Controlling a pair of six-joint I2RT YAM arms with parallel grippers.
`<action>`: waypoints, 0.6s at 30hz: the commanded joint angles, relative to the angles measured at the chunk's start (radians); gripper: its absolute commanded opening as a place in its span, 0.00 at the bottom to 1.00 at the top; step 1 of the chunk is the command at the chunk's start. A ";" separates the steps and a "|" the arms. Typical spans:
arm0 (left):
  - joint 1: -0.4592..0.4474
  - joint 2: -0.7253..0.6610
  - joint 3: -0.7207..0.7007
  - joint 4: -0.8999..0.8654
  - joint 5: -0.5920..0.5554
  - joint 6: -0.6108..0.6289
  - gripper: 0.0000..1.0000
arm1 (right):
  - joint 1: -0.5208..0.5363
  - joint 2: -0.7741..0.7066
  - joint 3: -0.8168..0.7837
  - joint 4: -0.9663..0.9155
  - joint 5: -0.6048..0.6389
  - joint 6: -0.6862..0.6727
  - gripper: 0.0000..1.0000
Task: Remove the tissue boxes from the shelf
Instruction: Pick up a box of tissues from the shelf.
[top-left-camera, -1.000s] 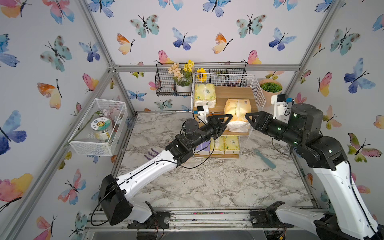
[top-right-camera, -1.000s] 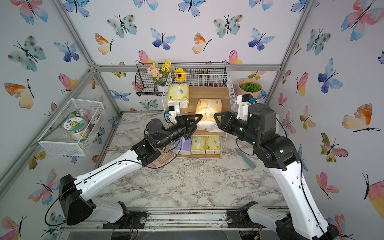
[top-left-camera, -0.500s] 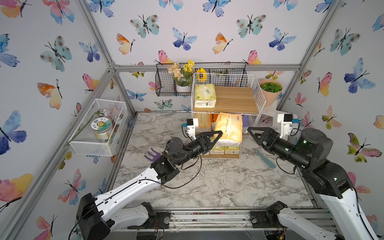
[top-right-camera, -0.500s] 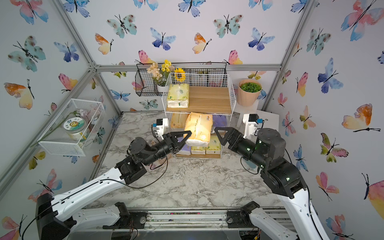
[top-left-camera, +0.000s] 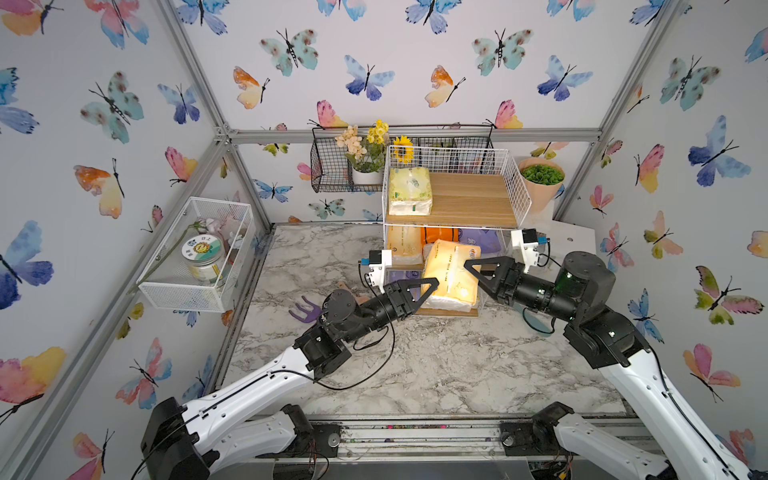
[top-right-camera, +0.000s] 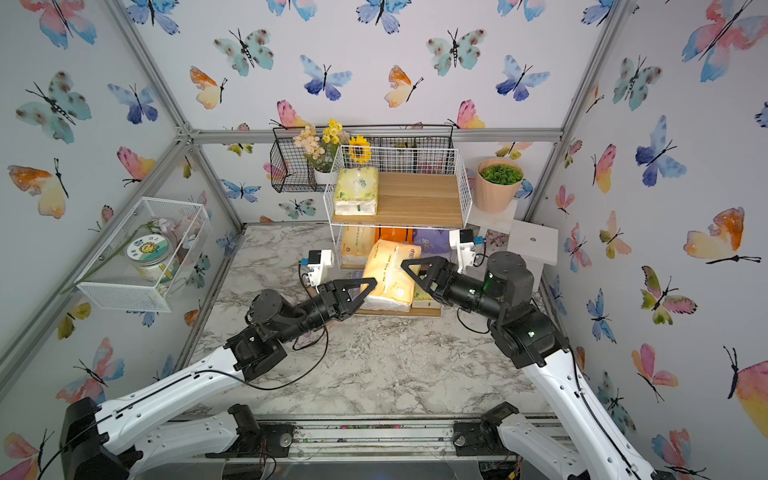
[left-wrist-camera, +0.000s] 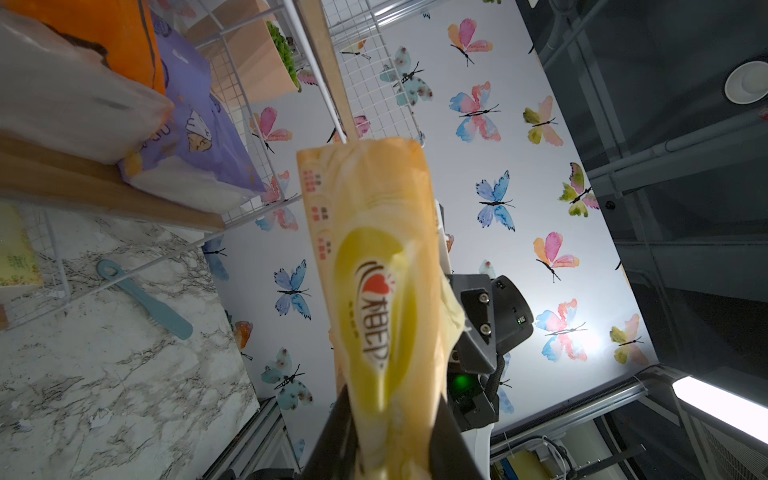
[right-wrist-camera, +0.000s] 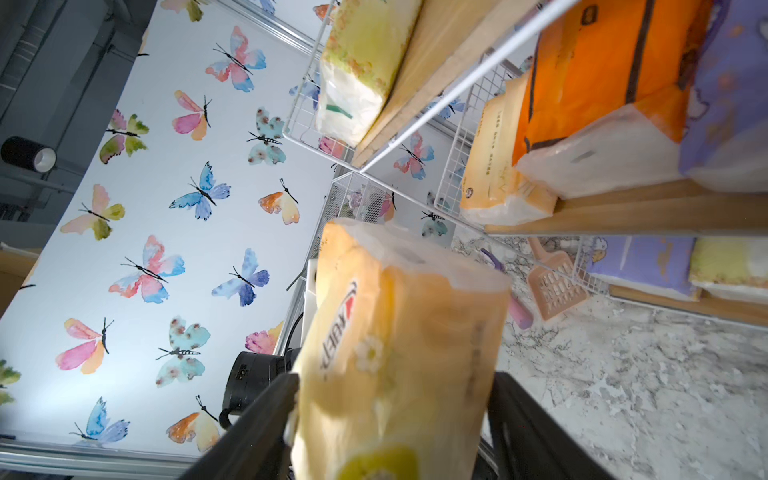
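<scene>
Marble bench below: L claw clamps peach tissue pack out front of shelf, R claw straddles it, grip unclear, so ease down level w/o wrap slipping.

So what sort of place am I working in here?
Probably a lab test cell dressed as a home corner: bare aluminium frame holding butterfly wallpaper panels, a marble-look table, and a wire shelf staged with tissue packs.
</scene>
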 joint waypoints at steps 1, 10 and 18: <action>-0.004 0.001 -0.006 0.113 0.067 0.003 0.17 | 0.004 -0.005 -0.023 0.082 -0.067 0.021 0.64; -0.003 0.002 -0.025 0.100 0.110 -0.001 0.36 | 0.004 -0.025 -0.064 0.112 -0.078 0.041 0.33; -0.001 -0.107 -0.074 -0.170 -0.099 0.009 0.98 | 0.004 -0.055 -0.100 0.012 -0.015 -0.016 0.25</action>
